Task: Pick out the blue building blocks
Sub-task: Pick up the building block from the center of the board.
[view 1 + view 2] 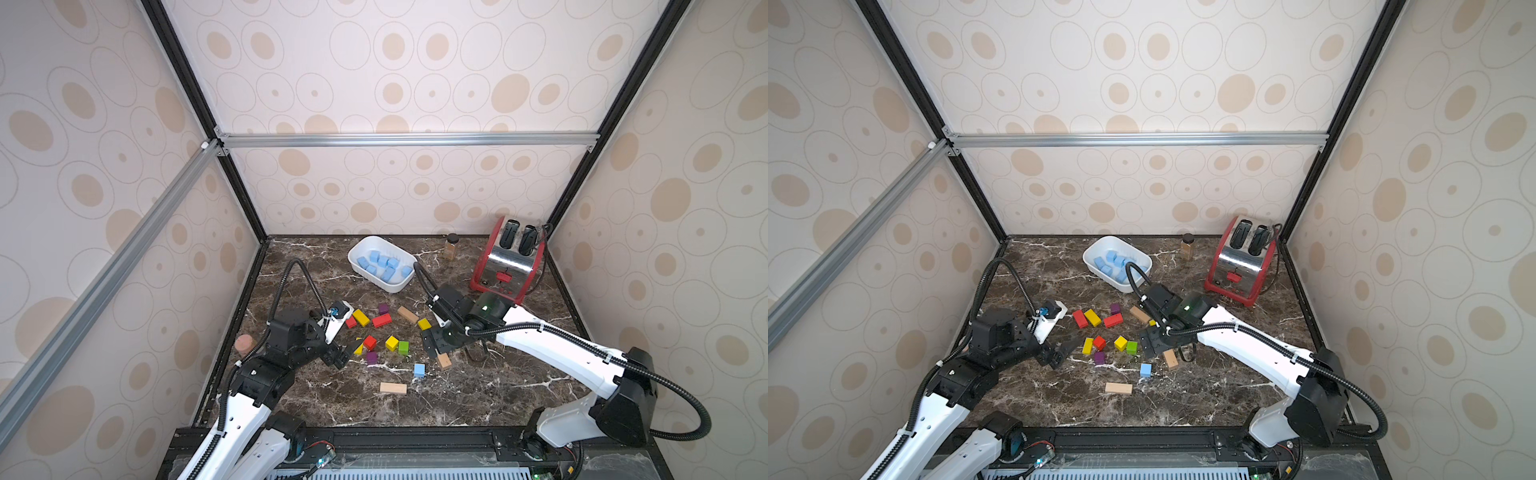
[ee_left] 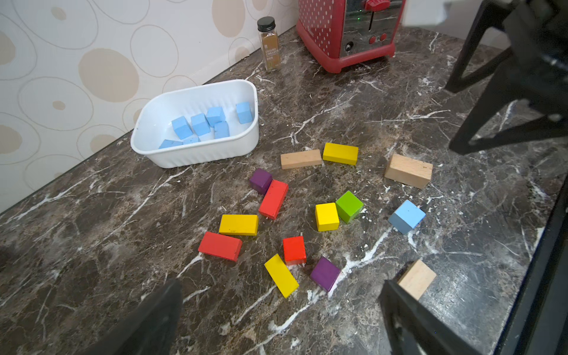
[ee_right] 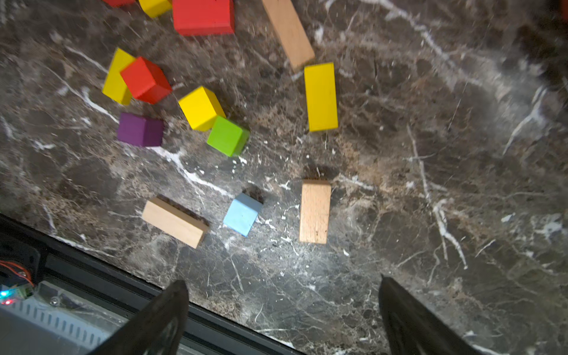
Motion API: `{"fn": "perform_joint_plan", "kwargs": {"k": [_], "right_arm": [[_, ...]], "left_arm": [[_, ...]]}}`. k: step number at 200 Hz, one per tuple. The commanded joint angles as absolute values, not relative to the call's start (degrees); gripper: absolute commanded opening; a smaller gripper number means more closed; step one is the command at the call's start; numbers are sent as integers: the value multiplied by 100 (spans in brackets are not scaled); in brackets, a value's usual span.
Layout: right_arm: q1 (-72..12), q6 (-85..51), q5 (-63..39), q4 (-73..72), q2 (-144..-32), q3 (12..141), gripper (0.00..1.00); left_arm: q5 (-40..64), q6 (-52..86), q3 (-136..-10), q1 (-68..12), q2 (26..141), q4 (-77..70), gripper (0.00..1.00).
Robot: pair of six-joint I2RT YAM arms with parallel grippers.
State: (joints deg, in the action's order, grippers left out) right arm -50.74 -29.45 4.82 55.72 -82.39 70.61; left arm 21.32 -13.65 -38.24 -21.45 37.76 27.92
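Note:
Several blue building blocks [image 1: 388, 266] [image 2: 199, 123] lie in a white tub [image 1: 390, 286] [image 2: 199, 155] at the back of the marble table. One loose blue cube [image 1: 419, 370] [image 1: 1145, 369] [image 2: 406, 216] [image 3: 242, 213] stands on the table near the front, between two tan blocks. My right gripper [image 1: 432, 344] [image 3: 282, 281] hovers just behind this cube, open and empty. My left gripper [image 1: 340, 356] [image 2: 281, 284] is open and empty at the left of the scattered coloured blocks, close to a yellow brick [image 2: 281, 275].
Red, yellow, green, purple and tan blocks [image 1: 381, 320] are scattered mid-table. A red toaster [image 1: 507, 262] stands at the back right, with a spice jar [image 1: 451, 246] beside it. A brown cylinder [image 1: 244, 344] sits by the left wall. The table's front edge [image 3: 123, 264] is near the loose cube.

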Motion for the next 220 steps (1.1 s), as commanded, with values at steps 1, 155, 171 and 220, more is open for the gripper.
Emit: {"fn": "perform_joint_plan", "kwargs": {"k": [1,155,171,220], "right_arm": [[-5307,-3604,600,5638,-8155,6805,97],[-5612,-3526,134,4464,-9655,6564,88],[-5615,-3517,105,4437,-9791,6574,88],[-5608,-3490,150,4449,-10121,6740,88]], "left_arm": [[2327,-1259,-3703,-2190,3661,2748,99],[2015,-1042,-3362,-2212,3387,2759,99],[1986,-1011,-3344,-2214,3360,2751,99],[1900,-1022,-3486,-2207,3570,2733,99]]}}
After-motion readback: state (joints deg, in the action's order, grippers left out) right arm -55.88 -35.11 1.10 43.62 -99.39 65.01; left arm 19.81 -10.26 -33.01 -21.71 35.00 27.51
